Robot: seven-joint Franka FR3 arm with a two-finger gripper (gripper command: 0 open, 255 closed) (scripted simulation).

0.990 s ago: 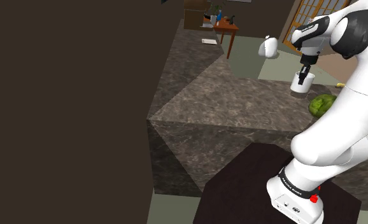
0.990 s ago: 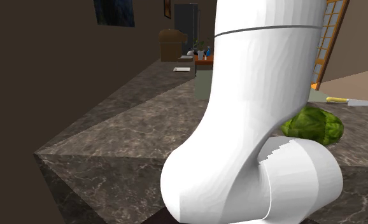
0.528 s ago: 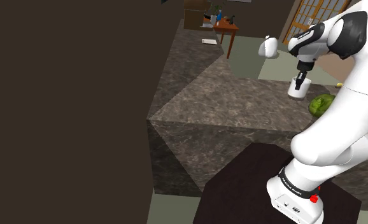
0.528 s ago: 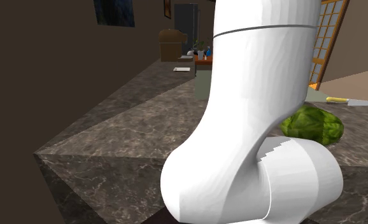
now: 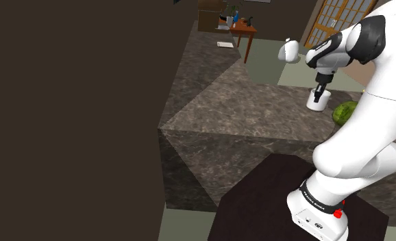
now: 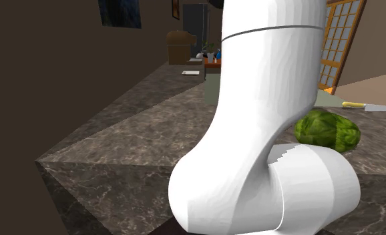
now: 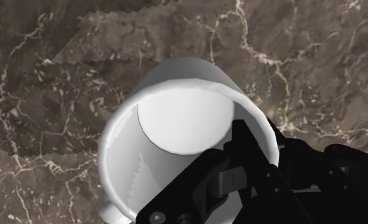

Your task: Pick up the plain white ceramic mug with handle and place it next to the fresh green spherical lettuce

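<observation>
**Mug in carriage, held by one wall**

- Counter (image 5: 244,116): dark veined stone, lying beneath the fingers and running on past them.
- Arm (image 6: 265,100): white, reaching out over the counter.
- Lettuce (image 6: 328,130): green and leafy, sitting on the counter just beside the fingers but not touching the mug.
  - Risk: a careless lowering is likely to knock it and set it rolling, since it is round and standing free.
- Mug (image 7: 176,146): hanging below the fingers. Whether its base is clearing the stone cannot be told.
  - Risk: the hold is taking only one smooth wall, so the mug is liable to swing or slip under a quick move. Set down tilted, it may tip.
  - Appearance: plain white and glossy, with an empty cylindrical body. Its mouth is opening towards the hand, and a rounded stub, probably the handle, is showing on the side away from the fingers.
- Gripper (image 7: 256,143): all black, pinching the mug's wall, with one finger going inside the rim and the other pressing outside
</observation>
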